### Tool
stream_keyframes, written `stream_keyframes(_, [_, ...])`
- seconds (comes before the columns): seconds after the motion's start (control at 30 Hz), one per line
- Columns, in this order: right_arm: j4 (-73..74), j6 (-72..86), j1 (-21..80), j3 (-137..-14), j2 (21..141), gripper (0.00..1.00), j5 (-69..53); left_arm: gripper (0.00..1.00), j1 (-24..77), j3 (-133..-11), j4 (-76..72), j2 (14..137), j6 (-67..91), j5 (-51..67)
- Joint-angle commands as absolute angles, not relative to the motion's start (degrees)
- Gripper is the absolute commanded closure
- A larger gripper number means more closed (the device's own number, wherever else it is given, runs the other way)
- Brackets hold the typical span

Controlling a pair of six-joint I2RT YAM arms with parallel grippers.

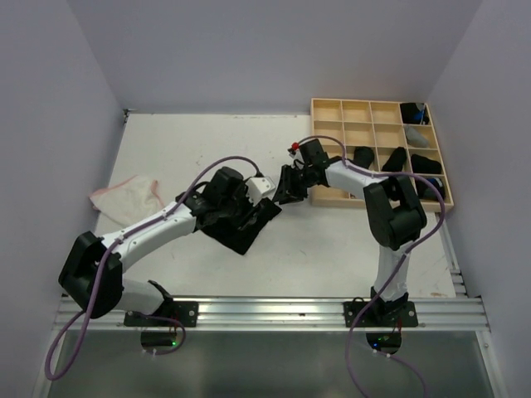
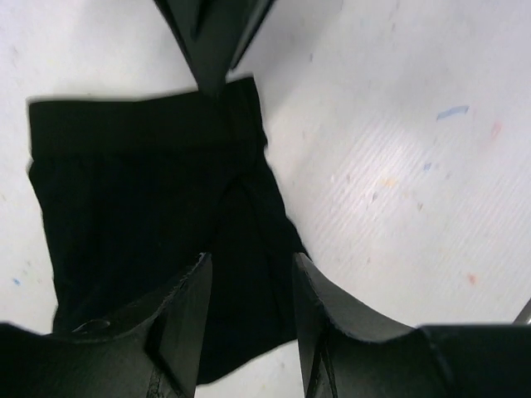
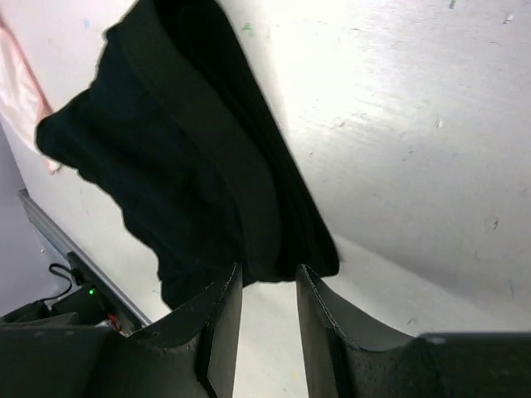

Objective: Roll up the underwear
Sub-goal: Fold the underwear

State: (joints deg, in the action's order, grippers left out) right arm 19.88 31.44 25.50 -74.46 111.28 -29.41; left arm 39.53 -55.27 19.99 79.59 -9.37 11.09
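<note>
Left hand (image 2: 249,265) is spread over the black brief (image 1: 249,234), which lies flat mid-surface (image 1: 332,249), one finger on either side of a crease. Right hand (image 3: 268,278) is at the brief's far-right corner, fingers slightly parted, waistband edge right at the tips. Off left lies the whitish, pink-edged brief (image 1: 129,199), flat. Far right, the wooden grid tray (image 1: 342,124) holds black rolls (image 1: 362,156).

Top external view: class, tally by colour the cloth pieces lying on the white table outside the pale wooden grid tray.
Black flat cloth brief: 1
Whitish cloth brief with pink edging: 1
Total: 2
</note>
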Motion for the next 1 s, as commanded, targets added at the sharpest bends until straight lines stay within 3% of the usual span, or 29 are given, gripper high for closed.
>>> stream_keyframes(0.0, [22.5,32.08,25.66,-76.64,114.17,0.63,-28.83,0.53,38.67,-50.72,26.62,76.91,-14.94,8.96])
stream_keyframes(0.27, [23.29,32.17,26.98,-78.22,116.8,0.66,-29.36,0.52,38.67,-46.32,27.6,77.25,-17.22,8.61])
stream_keyframes(0.4, [23.64,31.55,26.63,-79.01,117.51,0.95,-28.31,0.55,38.76,-46.23,27.77,79.18,-18.28,8.18])
stream_keyframes(0.47, [23.73,31.46,26.63,-79.19,117.25,1.0,-27.95,0.57,38.76,-45.88,27.69,80.67,-18.81,6.26])
stream_keyframes(0.83, [23.11,31.46,26.46,-78.66,116.46,1.0,-28.39,0.62,38.76,-45.79,25.32,83.93,-18.9,2.72])
stream_keyframes(0.97, [23.12,31.29,26.46,-78.75,116.81,1.0,-28.56,0.76,38.76,-46.05,24.96,85.16,-19.42,3.77])
